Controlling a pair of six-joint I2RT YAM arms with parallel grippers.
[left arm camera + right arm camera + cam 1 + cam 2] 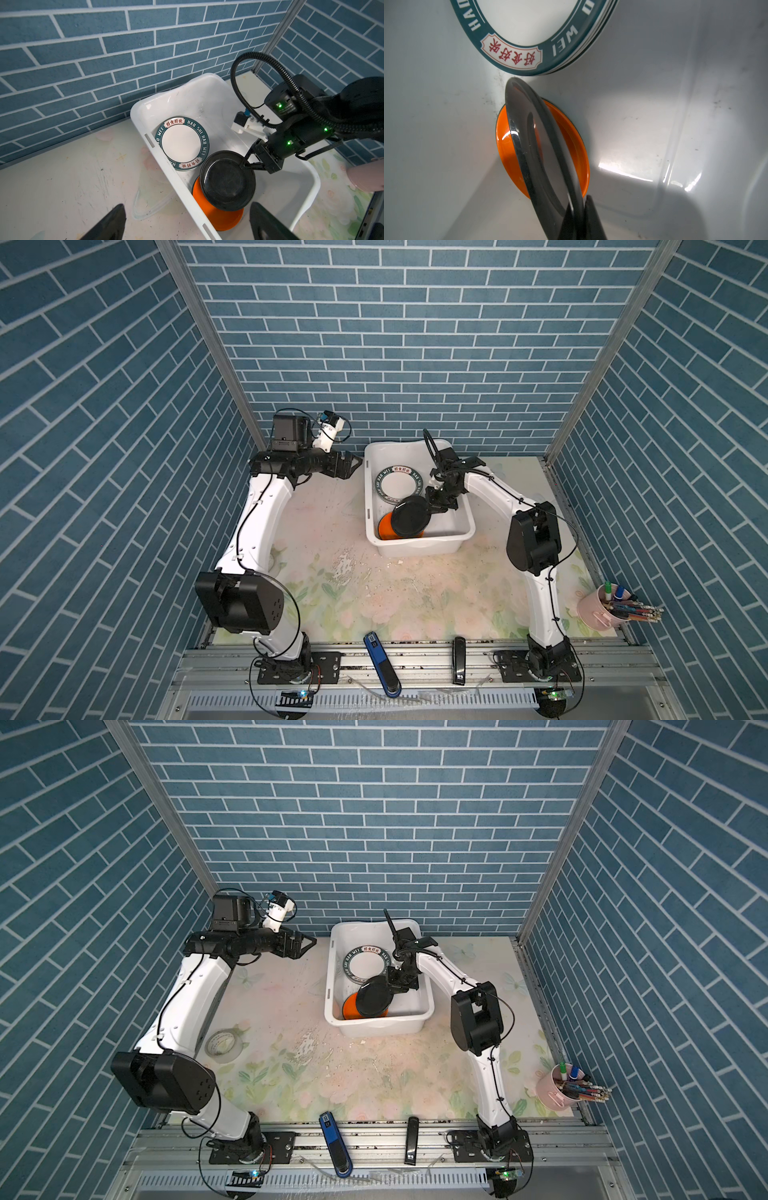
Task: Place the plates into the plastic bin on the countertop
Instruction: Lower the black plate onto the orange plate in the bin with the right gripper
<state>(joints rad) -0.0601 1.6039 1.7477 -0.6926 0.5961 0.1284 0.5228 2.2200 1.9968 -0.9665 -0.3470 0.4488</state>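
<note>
The left gripper (354, 464) hangs spread and empty just left of the bin (419, 547). Inside, lettered plates (397, 488) are stacked at the far end; the top rim reads "HAO SHI HAO WEI" beside red Chinese characters. Nearer, the black plate (409, 516) tilts over the orange plate (383, 527), perhaps touching it, its rim pinched by the right gripper (433, 511). The step looks like setting it down: next, lower it flat and let go.

Top views overhead, whole scene — wrist views nearer, sharing plastic bin (187, 99).
</note>
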